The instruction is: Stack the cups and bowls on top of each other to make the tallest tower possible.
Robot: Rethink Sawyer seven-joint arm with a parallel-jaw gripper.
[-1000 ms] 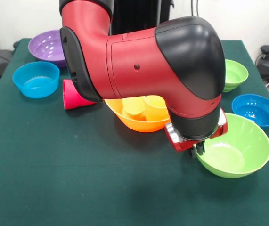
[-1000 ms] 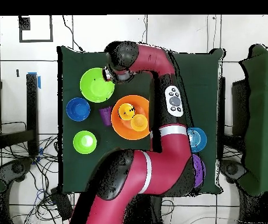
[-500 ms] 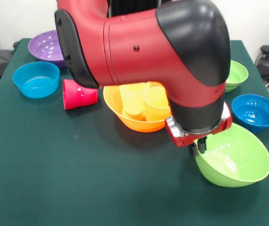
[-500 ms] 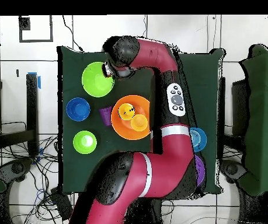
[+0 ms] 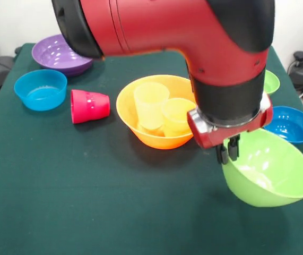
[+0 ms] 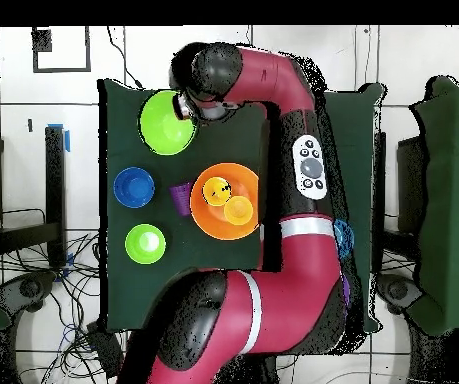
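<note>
**Green bowl lifted, tilted at lower right**

Arm (image 5: pixel 193 37): smooth red and black shell, filling the top of the front view. Large green bowl (image 5: pixel 273 172): glossy round plastic, rim pinched in the closed gripper (image 5: pixel 228 151); since a second ago it has risen off the cloth and tipped. Orange bowl (image 5: pixel 156 119), centre, holds two yellow cups (image 5: pixel 151 103). Pink cup (image 5: pixel 89 106) lies on its side, centre left.

I see a dark green table (image 5: pixel 61 212) on a pale tiled floor (image 6: pixel 33 130), cables (image 6: pixel 48 290) trailing beside it, and a white wall (image 5: pixel 8 21) behind.
</note>
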